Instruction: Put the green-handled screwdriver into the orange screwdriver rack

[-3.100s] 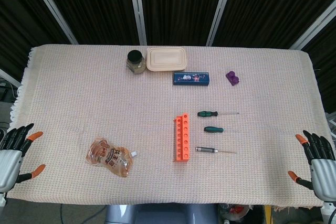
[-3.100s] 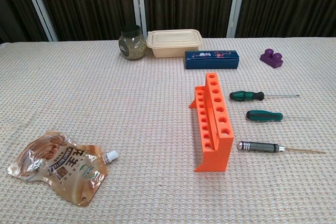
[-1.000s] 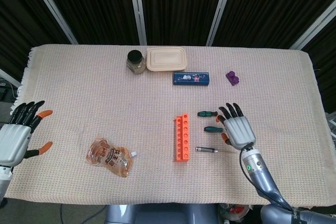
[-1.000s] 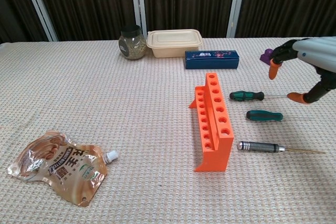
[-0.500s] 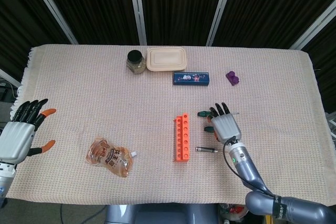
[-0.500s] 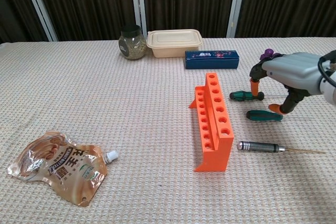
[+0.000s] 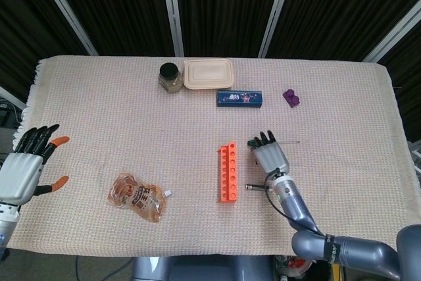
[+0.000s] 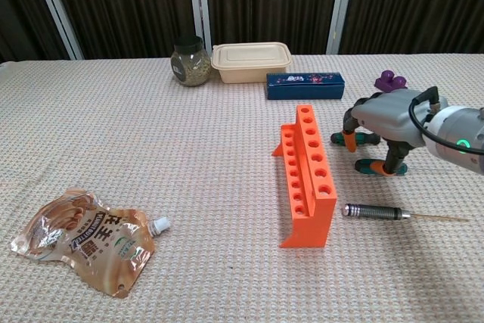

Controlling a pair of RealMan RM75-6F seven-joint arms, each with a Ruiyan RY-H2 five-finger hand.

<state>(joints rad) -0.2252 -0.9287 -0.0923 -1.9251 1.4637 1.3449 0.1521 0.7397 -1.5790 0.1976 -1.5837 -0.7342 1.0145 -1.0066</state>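
Just right of the orange screwdriver rack (image 8: 306,174), my right hand (image 8: 384,121) straddles the green-handled screwdriver (image 8: 370,166), fingers (image 8: 391,161) apart and unclosed, handle pointing rackward.

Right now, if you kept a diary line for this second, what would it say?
right hand over two green-handled screwdrivers, fingertips at handles, none lifted | orange rack empty | left hand open at table edge
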